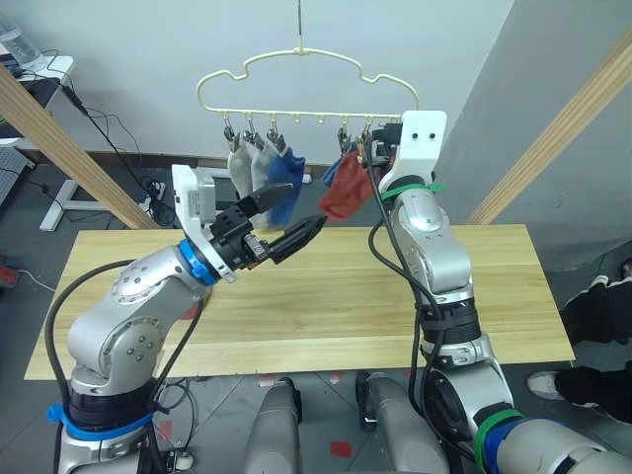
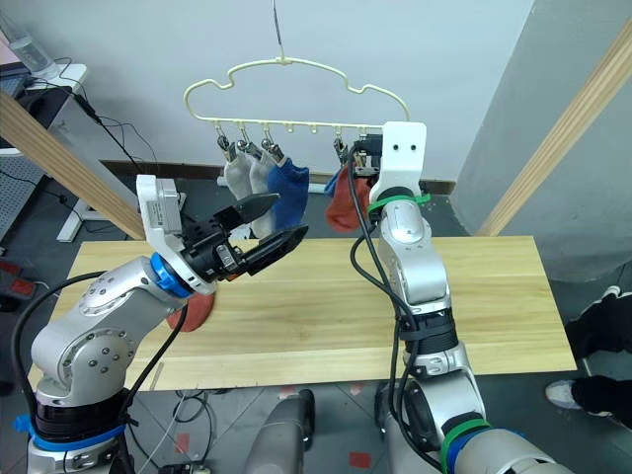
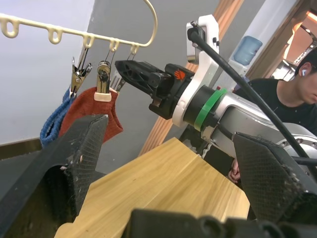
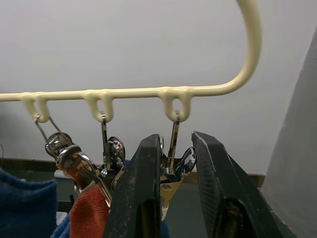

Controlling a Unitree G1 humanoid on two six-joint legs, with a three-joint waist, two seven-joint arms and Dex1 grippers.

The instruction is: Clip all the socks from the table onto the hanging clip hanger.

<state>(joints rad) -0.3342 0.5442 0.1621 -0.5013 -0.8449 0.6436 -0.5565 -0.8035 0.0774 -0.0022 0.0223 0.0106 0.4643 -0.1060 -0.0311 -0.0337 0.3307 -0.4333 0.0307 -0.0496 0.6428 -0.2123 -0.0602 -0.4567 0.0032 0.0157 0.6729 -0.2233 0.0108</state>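
Observation:
The pale-yellow clip hanger [image 1: 296, 51] hangs above the far edge of the table [image 1: 494, 286]. Two grey socks [image 1: 240, 168] and a blue sock [image 1: 284, 178] hang from its left clips. Another blue sock [image 3: 52, 121] and a rust-red sock [image 1: 346, 193] hang nearer the right end. My right gripper [image 4: 174, 144] is raised to the hanger's right end, its fingers pinching the last metal clip [image 4: 171, 173]. My left gripper [image 1: 304, 205] hovers open and empty above the table, left of the red hung sock. One rust-red sock [image 2: 193, 310] lies on the table under my left arm.
Slanted wooden poles [image 1: 69, 148] [image 1: 553, 138] flank the table on both sides. A person [image 3: 302, 74] sits off the table's right end. A desk [image 1: 39, 69] and floor cables lie at the back left.

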